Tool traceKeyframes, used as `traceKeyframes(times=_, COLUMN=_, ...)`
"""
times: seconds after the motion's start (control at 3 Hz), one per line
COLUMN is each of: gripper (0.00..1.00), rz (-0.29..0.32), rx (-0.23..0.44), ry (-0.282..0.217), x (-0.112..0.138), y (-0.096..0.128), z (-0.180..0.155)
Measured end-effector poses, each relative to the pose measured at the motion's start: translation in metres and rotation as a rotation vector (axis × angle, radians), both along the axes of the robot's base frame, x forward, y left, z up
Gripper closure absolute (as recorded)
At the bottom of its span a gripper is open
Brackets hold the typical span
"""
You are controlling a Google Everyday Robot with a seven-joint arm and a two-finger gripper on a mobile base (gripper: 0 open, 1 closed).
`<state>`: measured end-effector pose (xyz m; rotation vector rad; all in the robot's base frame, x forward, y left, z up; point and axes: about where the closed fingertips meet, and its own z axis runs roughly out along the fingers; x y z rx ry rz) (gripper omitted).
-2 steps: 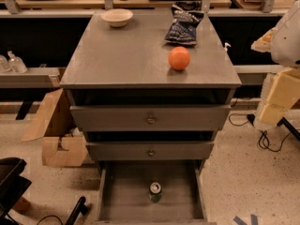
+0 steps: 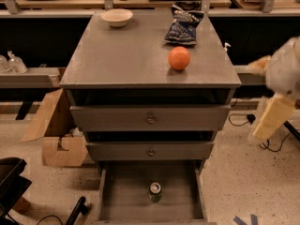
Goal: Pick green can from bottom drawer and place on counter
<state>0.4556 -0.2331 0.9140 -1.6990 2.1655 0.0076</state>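
The green can [image 2: 155, 191] stands upright in the open bottom drawer [image 2: 122, 196], near the middle of its floor, silver top showing. The counter [image 2: 126, 50] is the grey cabinet top above it. My gripper [image 2: 268, 124] hangs at the right edge of the view, beside the cabinet's right side, a little higher than the cabinet top. It is well above and to the right of the can, and nothing shows in it.
On the counter are an orange ball [image 2: 179, 58], a dark snack bag [image 2: 183, 27] and a white bowl [image 2: 116, 17]. Two drawer fronts with knobs [image 2: 150, 120] sit above the open drawer. Cardboard boxes [image 2: 58, 144] lie left of the cabinet, cables [image 2: 267, 144] to its right.
My arm and gripper at the right have shifted slightly down and left. The can, drawer and counter items have not moved.
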Motion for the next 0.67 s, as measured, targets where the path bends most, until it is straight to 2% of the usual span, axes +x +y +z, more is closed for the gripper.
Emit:
traceKeyframes(times=0.33, gripper=0.0, rz=0.012, rx=0.145, ry=-0.044, x=0.015, y=-0.029, z=-0.069)
traceKeyframes(times=0.67, gripper=0.0, rz=0.004, rx=0.268, ry=-0.156, x=0.034, y=-0.056, z=-0.123)
